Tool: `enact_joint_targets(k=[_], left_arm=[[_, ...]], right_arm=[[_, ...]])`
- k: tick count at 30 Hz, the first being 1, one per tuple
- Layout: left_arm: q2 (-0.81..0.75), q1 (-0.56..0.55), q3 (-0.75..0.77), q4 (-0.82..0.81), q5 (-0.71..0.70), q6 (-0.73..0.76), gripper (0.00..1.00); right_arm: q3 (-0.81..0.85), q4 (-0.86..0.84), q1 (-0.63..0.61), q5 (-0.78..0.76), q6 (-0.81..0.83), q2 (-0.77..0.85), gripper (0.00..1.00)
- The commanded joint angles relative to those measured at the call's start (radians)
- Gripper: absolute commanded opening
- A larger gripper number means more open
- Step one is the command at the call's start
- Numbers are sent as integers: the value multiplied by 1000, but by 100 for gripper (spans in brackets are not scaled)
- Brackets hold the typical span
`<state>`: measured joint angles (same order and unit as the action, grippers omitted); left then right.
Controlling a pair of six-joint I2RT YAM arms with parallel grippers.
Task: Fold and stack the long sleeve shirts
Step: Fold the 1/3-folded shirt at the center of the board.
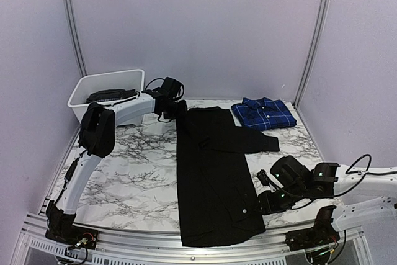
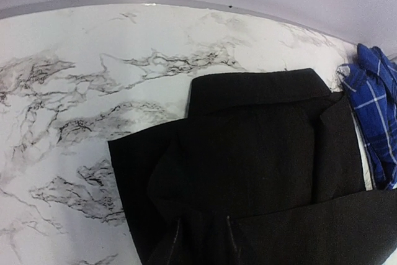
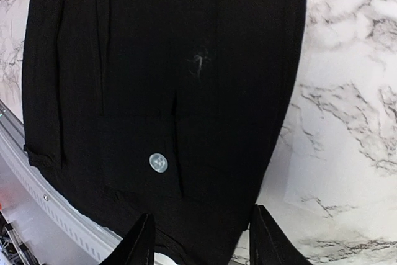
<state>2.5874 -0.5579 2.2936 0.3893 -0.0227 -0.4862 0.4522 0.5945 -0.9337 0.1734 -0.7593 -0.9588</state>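
Nearby, your right end effector (image 3: 203, 215) stands spread over the near hem of the large plain black cloth shirt (image 1: 214, 172), stretched along the marble-patterned bench (image 1: 124, 178). Your left end effector (image 1: 175, 110), partly open, meets its far-left corner. The folded dark blue plaid cloth shirt (image 1: 263, 113) lies far-right.

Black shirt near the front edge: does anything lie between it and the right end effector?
Nothing visible does. In the right wrist view the right end effector hangs open over the black shirt, near its hem; only flat cloth and one pale button show ahead of it.
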Motion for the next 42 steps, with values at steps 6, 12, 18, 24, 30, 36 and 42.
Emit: enact_joint_targets(k=[6, 12, 18, 24, 30, 36, 42], left_arm=[[-66, 1, -26, -12, 20, 12, 43], [-140, 1, -101, -12, 33, 15, 55], [-240, -12, -216, -12, 62, 0, 58], [-361, -46, -383, -11, 107, -27, 61], [-461, -104, -555, -14, 132, -33, 63], [-532, -141, -671, -47, 163, -46, 63], [-576, -192, -768, -65, 187, -66, 62]], right_arm=[[-41, -184, 97, 36, -6, -37, 39], [-28, -161, 111, 27, -2, -37, 23], [-23, -141, 99, 55, -17, -30, 0], [-2, -72, 71, 62, -38, 2, 0], [-12, -70, 70, 83, -27, -13, 11], [-33, -169, 70, 114, -47, -61, 18], [-44, -209, 70, 97, -84, -61, 17]])
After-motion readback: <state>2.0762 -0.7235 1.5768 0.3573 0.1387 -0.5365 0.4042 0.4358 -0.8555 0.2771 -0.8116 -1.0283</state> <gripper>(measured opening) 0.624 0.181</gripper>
